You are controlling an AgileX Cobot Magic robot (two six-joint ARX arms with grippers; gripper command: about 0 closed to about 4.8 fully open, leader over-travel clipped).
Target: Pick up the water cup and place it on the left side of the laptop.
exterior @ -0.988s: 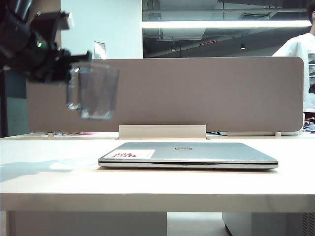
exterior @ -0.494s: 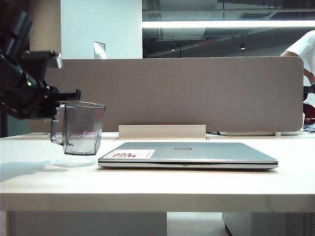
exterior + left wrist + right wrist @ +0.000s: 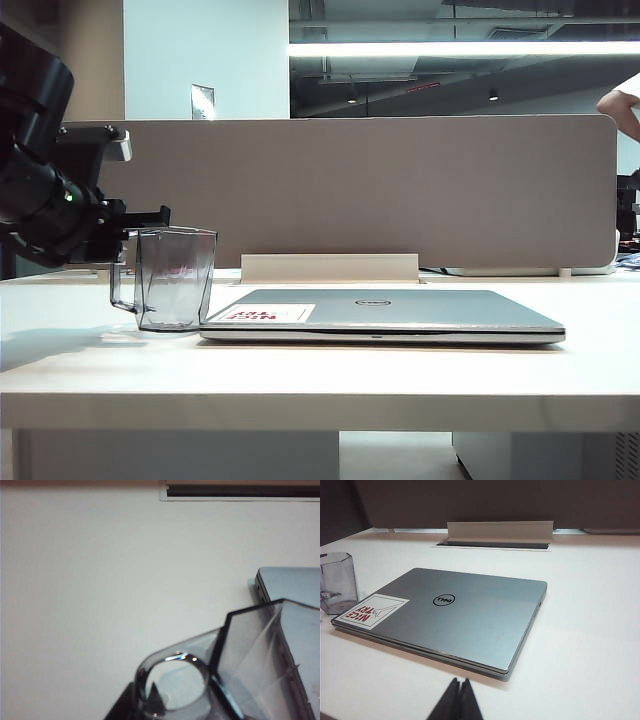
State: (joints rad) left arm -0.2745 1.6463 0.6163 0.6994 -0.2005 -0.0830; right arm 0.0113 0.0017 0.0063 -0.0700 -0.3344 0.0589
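1. setting down is the step in hand: the left gripper [image 3: 128, 236] hangs at the left of the exterior view, clenched on the water cup [image 3: 173, 278] at the handle side near its rim.
2. the water cup sits upright, just beside the left edge of the laptop [image 3: 382, 314], its tapered base at the table [image 3: 300, 370] or a hair above it. i cannot tell whether it is bearing weight.
3. in the left wrist view the loop handle [image 3: 172, 687] fills the foreground, with the cup wall next to the laptop's corner [image 3: 290, 582]. close, but i cannot tell if they touch.
4. cup contents: nothing shows inside. the grey-tinted walls read clear through, so it looks empty.
5. next move, as i judge it: confirm the base is flat on the table, let go, and draw away without hooking the handle or nudging the cup into the laptop.
6. the right gripper [image 3: 460, 700] waits near the laptop's front edge, fingers pressed together, grasping nothing.
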